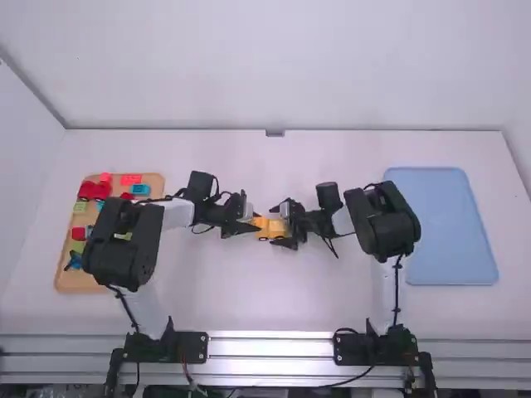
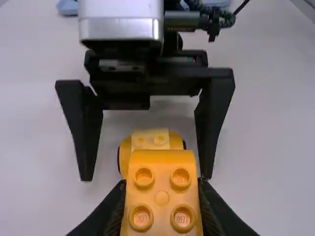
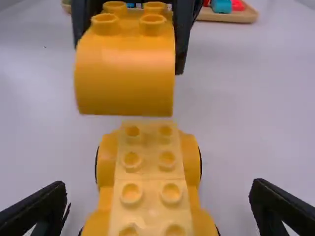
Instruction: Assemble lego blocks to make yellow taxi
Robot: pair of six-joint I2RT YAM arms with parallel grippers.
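Note:
In the high view my left gripper and my right gripper face each other at mid-table. My left gripper is shut on a yellow curved block, studs up. The same block hangs above the far end of a yellow wheeled car base, a gap showing between them in the right wrist view. The base stands on the table with a paler studded strip along its top. My right gripper is open, one finger on each side of the base, touching neither side.
On the left a wooden tray holds several coloured blocks, partly under the left arm. A blue tray lies on the right, beside the right arm's elbow. The two grippers are very close together.

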